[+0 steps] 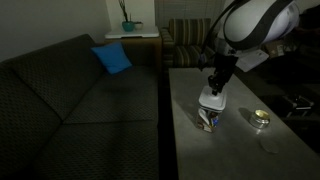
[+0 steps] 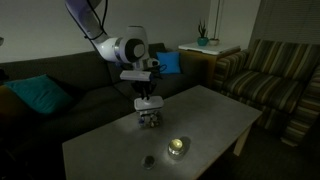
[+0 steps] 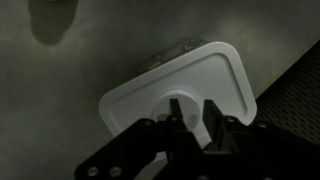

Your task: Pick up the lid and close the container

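Tool (image 3: 193, 118) fills the bottom of the wrist view, its two fingers (image 3: 170, 122) close together with a narrow gap, right at the round knob in the middle of the lid (image 3: 205, 75). I can't tell whether they're clamped on the lid or just resting against it. The lid is white, a rounded rectangle, turned at an angle to the tool. It sits over the container (image 3: 186, 44), and only a sliver of clear rim pokes out past the lid's far edge. I can't tell if it's seated all round. In an exterior view the arm comes straight down, with the tool (image 1: 214, 86) touching the lid on top of the container (image 1: 208, 120), which stands on the grey table (image 1: 240, 155) near the sofa-side edge. A small round shiny tin (image 1: 260, 118) sits on the same table, well apart from the container. A dark sofa (image 1: 80, 115) runs along the table with a blue cushion (image 1: 112, 58) on it. In an exterior view there's a small dark object (image 2: 148, 160) near the tin, too small to identify, and a striped armchair (image 2: 270, 75) beyond the table.
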You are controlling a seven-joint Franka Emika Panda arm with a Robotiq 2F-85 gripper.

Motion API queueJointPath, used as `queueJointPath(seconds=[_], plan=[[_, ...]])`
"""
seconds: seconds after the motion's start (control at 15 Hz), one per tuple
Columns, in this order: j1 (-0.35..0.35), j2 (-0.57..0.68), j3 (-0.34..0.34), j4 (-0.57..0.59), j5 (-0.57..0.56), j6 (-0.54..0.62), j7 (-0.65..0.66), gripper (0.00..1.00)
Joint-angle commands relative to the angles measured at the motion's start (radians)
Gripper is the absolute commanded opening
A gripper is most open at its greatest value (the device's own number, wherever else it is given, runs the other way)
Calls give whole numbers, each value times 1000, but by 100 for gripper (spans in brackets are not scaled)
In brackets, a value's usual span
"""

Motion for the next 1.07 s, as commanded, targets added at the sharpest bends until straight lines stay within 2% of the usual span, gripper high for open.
queueJointPath(seconds=[0.0,0.73,1.0], plan=[[-11,-12,10,-34,-6,49,-14,2],[-41,58,41,28,12,74,-40,0],[-46,115,50,95,21,33,-43,0]])
